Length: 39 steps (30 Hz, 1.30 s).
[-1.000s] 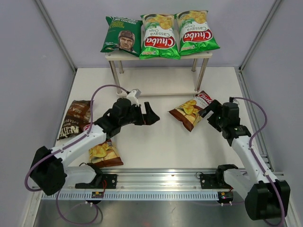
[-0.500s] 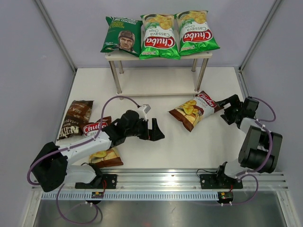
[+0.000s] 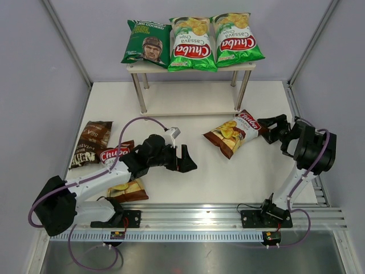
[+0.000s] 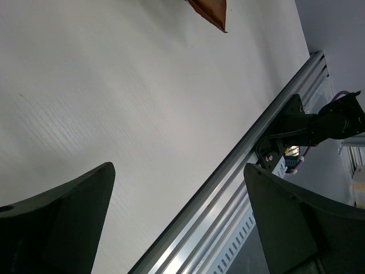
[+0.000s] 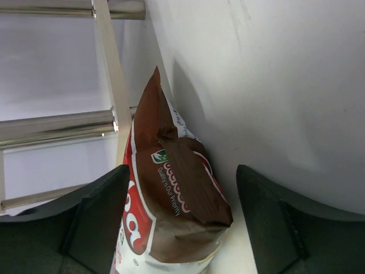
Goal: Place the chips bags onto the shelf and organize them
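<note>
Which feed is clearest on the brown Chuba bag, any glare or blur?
Right wrist view: brown-and-white Chuba bag sharp, soft shadow beside it, right gripper dark and blurred. Top external view: evenly lit, sharp, no strong glare. Left wrist view: only a bag corner at the top edge, left gripper out of focus.

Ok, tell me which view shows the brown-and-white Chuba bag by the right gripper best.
Top external: the whole brown-and-white Chuba bag lies flat, label up, in front of the right gripper. The right wrist view shows only its near end between open fingers. The left wrist view catches just a brown corner, probably this bag.
</note>
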Available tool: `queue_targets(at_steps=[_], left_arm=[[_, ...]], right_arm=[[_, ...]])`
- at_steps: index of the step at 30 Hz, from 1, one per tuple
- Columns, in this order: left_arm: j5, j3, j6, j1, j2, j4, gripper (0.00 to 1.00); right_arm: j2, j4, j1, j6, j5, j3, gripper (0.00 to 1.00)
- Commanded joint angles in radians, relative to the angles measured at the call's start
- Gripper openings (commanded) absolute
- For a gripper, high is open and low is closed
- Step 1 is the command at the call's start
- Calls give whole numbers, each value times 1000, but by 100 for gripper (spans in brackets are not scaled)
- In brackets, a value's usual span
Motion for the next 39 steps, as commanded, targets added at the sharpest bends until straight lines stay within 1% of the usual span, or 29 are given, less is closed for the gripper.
queue_targets(at_steps=[1, 3, 5, 6, 8, 9, 10, 11, 12, 13, 14, 16, 17, 18, 22, 23, 24, 26, 27, 28, 29, 30, 32, 33, 35, 36, 38, 39], left_arm=[[27, -9, 28, -6, -31, 13, 99], [26, -17, 28, -6, -31, 15, 99], [26, -18, 23, -6, -31, 19, 99], [30, -23, 22, -6, -31, 22, 99], [31, -27, 19, -6, -33, 30, 99], [31, -30, 17, -6, -34, 32, 99], [31, -35, 16, -6, -36, 33, 99], [27, -37, 13, -6, -37, 33, 99], [29, -38, 11, -6, -39, 35, 99], [29, -41, 9, -6, -40, 38, 99], [26, -41, 6, -6, -43, 39, 99], [20, -44, 3, -6, -48, 47, 99], [11, -49, -4, -6, -48, 53, 99], [8, -50, -10, -6, -48, 58, 99], [-25, -73, -66, -6, -48, 122, 99], [-40, -92, -79, -6, -50, 140, 99], [-48, -103, -93, -6, -48, 163, 99], [-72, -144, -147, -6, -48, 237, 99], [-80, -162, -191, -6, -50, 295, 99], [-100, -178, -213, -6, -51, 326, 99], [-109, -194, -233, -6, -54, 356, 99], [-117, -234, -275, -7, -59, 424, 99], [-134, -277, -311, -6, -66, 495, 99], [-138, -309, -337, -7, -71, 554, 99], [-155, -343, -359, -6, -85, 614, 99], [-152, -359, -369, -6, -88, 684, 99], [-144, -399, -394, -6, -95, 754, 99], [-143, -412, -411, -7, -97, 827, 99]], right_arm=[[52, 163, 3, 48, -75, -8, 81], [53, 166, 7, 50, -86, -8, 75], [46, 159, 11, 53, -91, -14, 68], [38, 158, 15, 51, -92, -18, 61], [12, 140, 17, 36, -83, -35, 52], [1, 137, 18, 32, -74, -43, 43], [-23, 131, 18, 30, -69, -51, 40], [-40, 129, 18, 30, -66, -67, 34], [-57, 131, 20, 28, -60, -78, 31], [-98, 129, 20, 31, -54, -90, 30], [-123, 126, 21, 32, -49, -116, 25], [-192, 117, 29, 32, -46, -140, 21], [-218, 111, 34, 28, -46, -162, 15], [-244, 100, 40, 24, -45, -173, 15], [-429, -13, 93, -11, -22, -228, 13], [-463, -30, 124, -14, -16, -238, 12], [-532, -83, 136, -18, 1, -244, 11], [-601, -119, 170, -8, 18, -268, 9], [-670, -153, 179, -1, 20, -273, 9], [-704, -170, 190, 7, 24, -279, 9], [-741, -190, 210, 10, 26, -279, 2], [-811, -234, 221, 16, 29, -278, 2], [-880, -282, 234, 24, 37, -272, 2], [-940, -317, 244, 42, 35, -269, 1], [-989, -340, 251, 65, 23, -258, 1], [-1032, -367, 257, 76, 17, -250, 1], [-1077, -380, 267, 123, 18, -239, 0], [-1118, -388, 273, 165, 24, -232, 0]])
